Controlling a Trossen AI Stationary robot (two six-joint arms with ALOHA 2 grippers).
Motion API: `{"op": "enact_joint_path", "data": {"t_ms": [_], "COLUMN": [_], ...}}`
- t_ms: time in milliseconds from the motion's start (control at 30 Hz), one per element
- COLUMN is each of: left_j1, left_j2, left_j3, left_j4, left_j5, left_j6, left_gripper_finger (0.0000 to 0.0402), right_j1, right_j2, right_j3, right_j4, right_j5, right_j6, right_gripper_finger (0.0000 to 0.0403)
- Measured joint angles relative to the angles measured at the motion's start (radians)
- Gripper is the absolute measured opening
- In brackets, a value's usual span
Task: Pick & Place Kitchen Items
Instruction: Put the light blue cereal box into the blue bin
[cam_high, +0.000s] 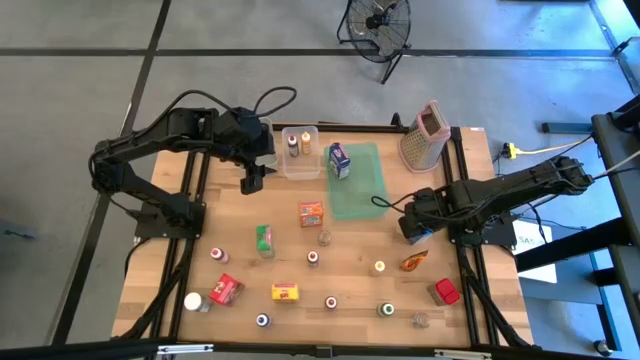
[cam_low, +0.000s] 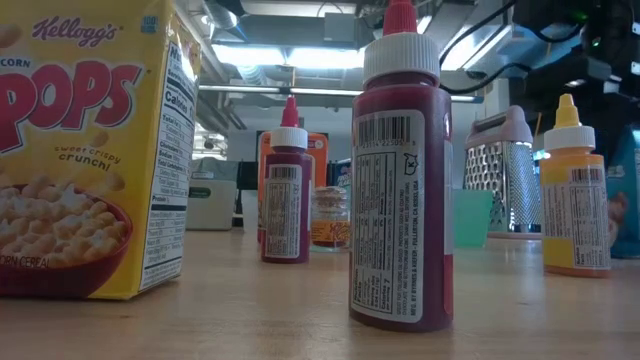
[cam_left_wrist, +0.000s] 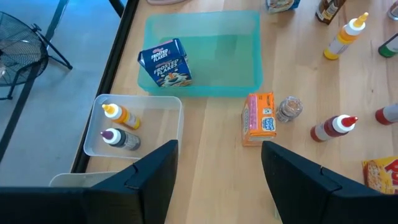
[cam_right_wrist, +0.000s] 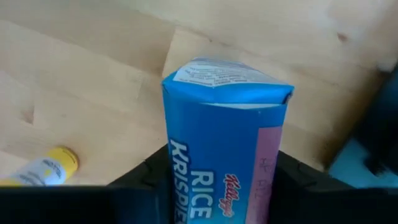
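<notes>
Wooden desk (cam_high: 350, 275) is carrying everything. Two dark arms are reaching in from either side.

Green tray (cam_high: 365, 195) is lying flat near the back middle; a blue Frosted Flakes carton (cam_high: 340, 160) is standing on its left corner. Box grater (cam_high: 424, 135) is standing upright just beyond the tray's right end.

Clear bin (cam_high: 299, 150) is sitting left of the tray, holding two small bottles: one yellow-capped (cam_left_wrist: 120, 114), one white-capped and dark (cam_left_wrist: 119, 139).

Left gripper (cam_high: 252, 178) is hovering beside the bin's left edge, fingers (cam_left_wrist: 149, 174) partly open, gripping nothing.

Right gripper (cam_high: 418, 225) is sitting low near the tray's right end, fingers closing around a blue Rice Krispies carton (cam_right_wrist: 224, 143), which is held upright between them above the desk.

An orange carton (cam_high: 311, 213) is standing in front of the tray, a small clear jar (cam_left_wrist: 288, 109) just beside it. Remaining small cartons and capped bottles are lying scattered across the front half of the desk, well apart.
</notes>
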Motion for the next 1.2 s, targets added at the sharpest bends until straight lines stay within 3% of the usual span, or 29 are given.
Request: {"op": "enact_joint_path", "data": {"t_ms": [167,433,600,800,1200], "left_j1": [0.000,0.000,0.000,0.000,-0.072], "left_j2": [0.000,0.000,0.000,0.000,0.000], "left_j3": [0.000,0.000,0.000,0.000,0.000], "left_j4": [-0.001,-0.061,-0.064,-0.063,-0.063], "left_j5": [0.000,0.000,0.000,0.007,0.007], "left_j6": [-0.001,-0.044,-0.052,-0.115,-0.190], "left_gripper_finger": [0.0226,0.0226,0.0226,0.0226,0.0226], "right_j1": [-0.003,-0.070,-0.163,-0.338,-0.657], "right_j2": [0.000,0.000,0.000,0.034,0.269], "right_j3": [0.088,0.307,0.405,0.416,0.416], "right_j4": [-0.105,-0.225,-0.208,-0.023,0.242], "right_j5": [-0.016,-0.042,0.060,0.066,-0.091], "right_j6": [-0.009,-0.106,-0.233,-0.465,-0.798], "right_gripper_finger": [0.0139,0.0134,0.0134,0.0134,0.0135]}}
